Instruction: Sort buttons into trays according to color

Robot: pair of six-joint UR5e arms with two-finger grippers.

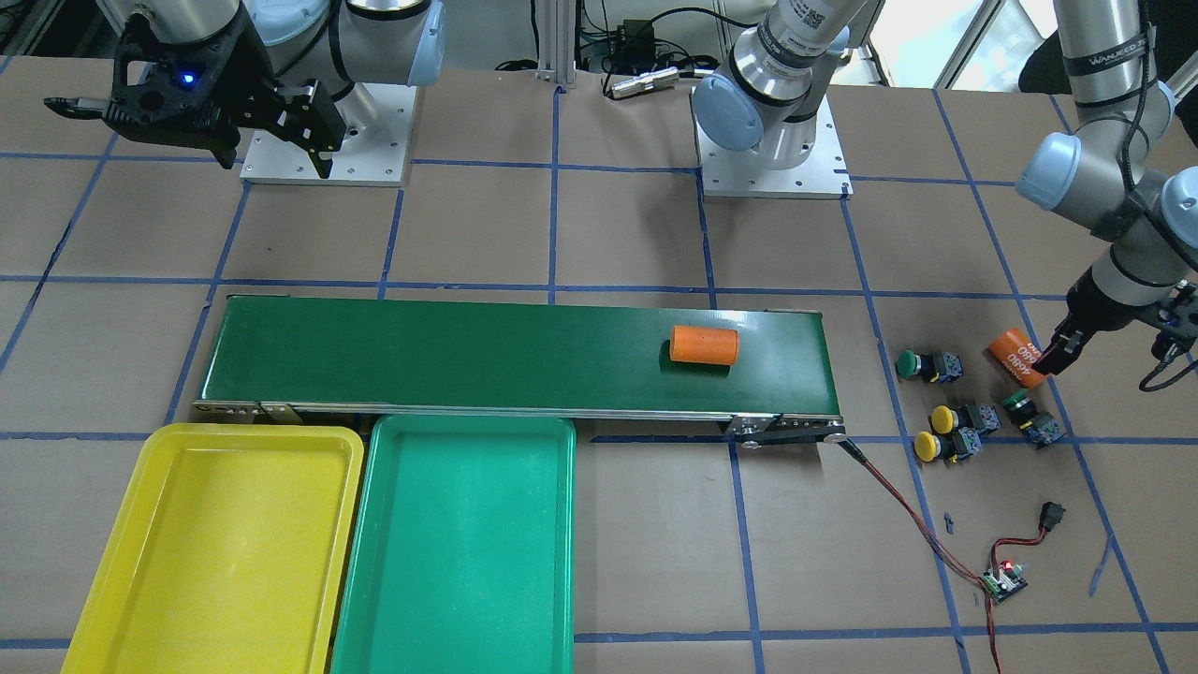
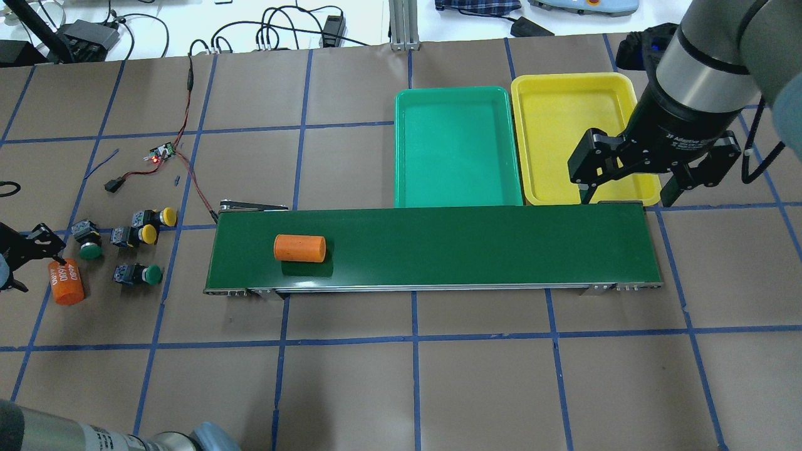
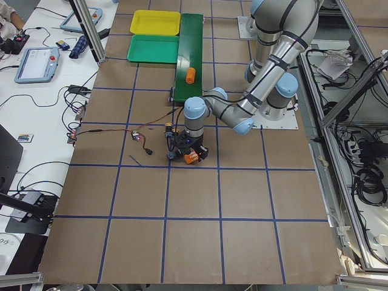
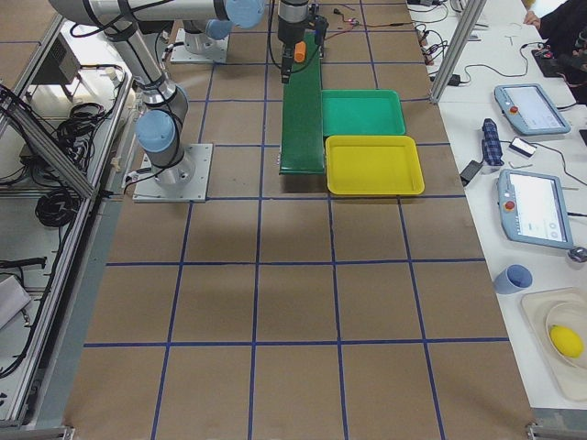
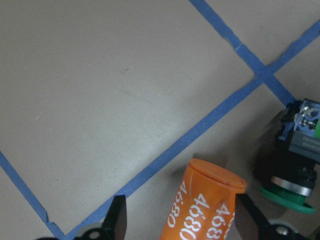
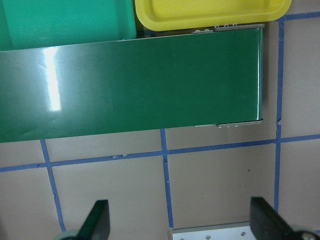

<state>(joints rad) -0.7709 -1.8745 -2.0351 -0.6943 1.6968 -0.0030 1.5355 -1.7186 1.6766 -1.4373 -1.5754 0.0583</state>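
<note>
Four buttons lie in a cluster off the conveyor's end: two green-capped [image 2: 92,251] [image 2: 152,274] and two yellow-capped [image 2: 148,234] [image 2: 166,216]. My left gripper [image 5: 182,222] is open and low over the table, its fingers on either side of an orange cylinder printed "4680" [image 2: 66,282], with a gap on one side. A green button [image 5: 290,192] lies just beside that cylinder. My right gripper [image 2: 626,194] is open and empty, above the conveyor's far end next to the yellow tray [image 2: 576,144]. The green tray [image 2: 457,147] sits beside it. Both trays hold nothing.
A plain orange cylinder [image 2: 300,248] lies on the dark-green conveyor belt [image 2: 470,250], toward the buttons' end. A small circuit board [image 2: 161,152] with red wires and a black switch [image 2: 113,185] lies beyond the buttons. Blue tape lines grid the brown table.
</note>
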